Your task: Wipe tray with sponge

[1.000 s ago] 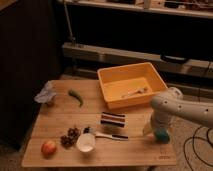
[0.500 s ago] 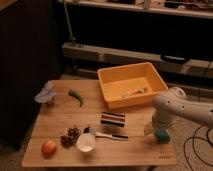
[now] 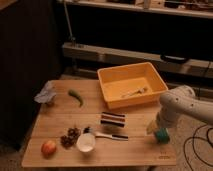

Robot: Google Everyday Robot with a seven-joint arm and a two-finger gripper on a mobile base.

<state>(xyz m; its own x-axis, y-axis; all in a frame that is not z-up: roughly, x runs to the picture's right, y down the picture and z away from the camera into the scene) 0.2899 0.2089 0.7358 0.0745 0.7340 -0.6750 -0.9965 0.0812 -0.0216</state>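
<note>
The yellow-orange tray (image 3: 111,80) stands at the back right of the wooden table (image 3: 55,120), with a small pale utensil (image 3: 134,92) lying inside it. The dark green sponge (image 3: 162,135) is at the table's right edge, in front of the tray. My gripper (image 3: 157,129) comes in from the right on the white arm (image 3: 182,104) and is open in the air, above the height of the sponge. It does not hold the sponge.
A black, white and pink striped block (image 3: 113,119) lies mid-table. A white cup (image 3: 86,142), a brush (image 3: 107,134), a pine cone (image 3: 70,137) and an apple (image 3: 48,147) are at the front. A green pepper (image 3: 76,96) and a grey cloth (image 3: 46,93) lie at the left. Cables (image 3: 197,145) lie on the floor at the right.
My gripper has shifted slightly right and up, above the height of the sponge near the table's right edge. Nothing else has moved.
</note>
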